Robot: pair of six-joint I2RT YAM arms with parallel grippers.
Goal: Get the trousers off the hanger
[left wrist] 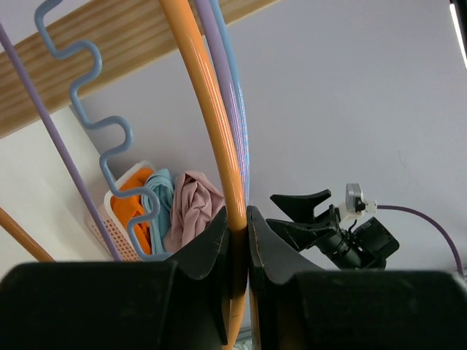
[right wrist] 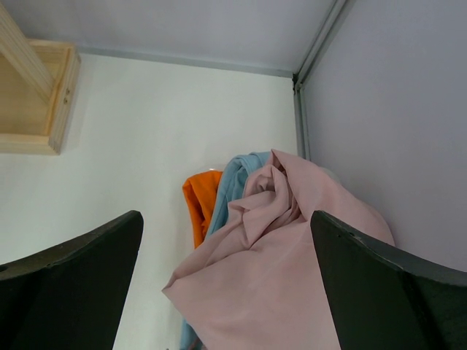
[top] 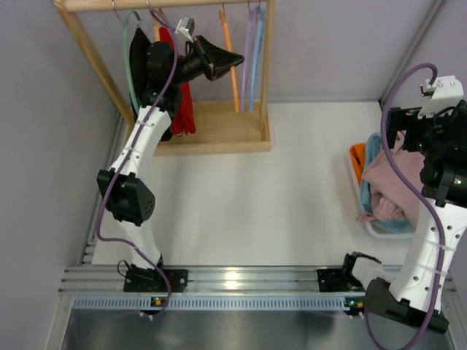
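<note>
The orange hanger (left wrist: 211, 124) hangs bare on the rack rail among other hangers, and it also shows in the top view as the same hanger (top: 232, 73). My left gripper (left wrist: 237, 215) (top: 232, 60) is shut on its thin orange arm, up at the rack. The dusty-pink trousers (right wrist: 292, 255) lie crumpled on top of a pile in a basket at the right wall (top: 390, 179), apart from the hanger. My right gripper (right wrist: 226, 215) hovers above them, open wide, with a finger on either side and nothing held.
A wooden rack (top: 219, 131) stands at the back left with a pale green hanger (top: 130, 58), a red garment (top: 184, 102) and lilac and blue hangers (top: 252, 51). The white basket (top: 376, 230) also holds orange cloth (top: 357, 157) and light blue cloth (top: 372, 146).
</note>
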